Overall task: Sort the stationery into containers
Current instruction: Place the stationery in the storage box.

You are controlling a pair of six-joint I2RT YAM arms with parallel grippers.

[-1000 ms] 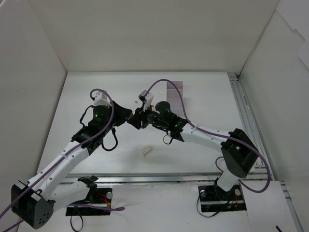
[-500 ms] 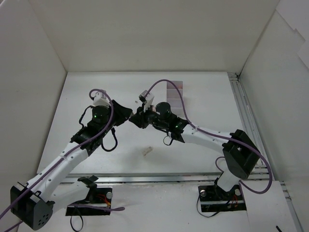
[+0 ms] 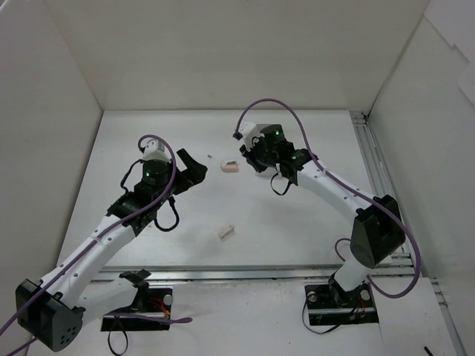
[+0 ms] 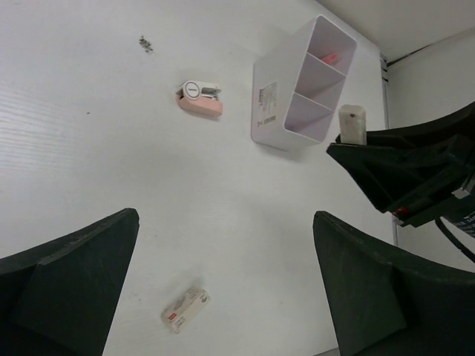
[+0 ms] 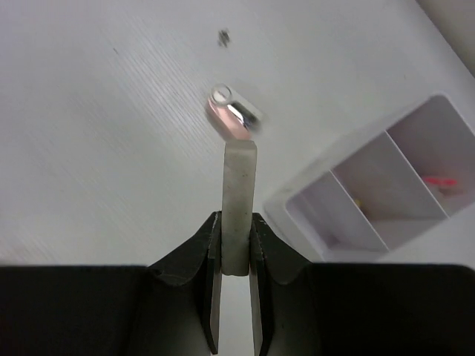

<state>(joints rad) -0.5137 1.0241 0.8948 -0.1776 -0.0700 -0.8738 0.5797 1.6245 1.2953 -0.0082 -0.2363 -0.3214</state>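
White tabletop (image 3: 312,237) carries the white divided box (image 4: 269,96), and just beside it the right gripper (image 5: 236,219) pinches the cream block (image 5: 239,185) by one end (seemingly light, stiff, slick, apt to pivot) while the left gripper (image 4: 223,222) gapes empty.

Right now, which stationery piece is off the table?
The white block, clamped in the right gripper; the pink piece and the cream block lie on the table.

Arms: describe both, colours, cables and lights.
The left arm and right arm are white links with black joints and bases. A purple cable loops along each. A green light glows near each wrist. The left gripper and right gripper have black fingers.
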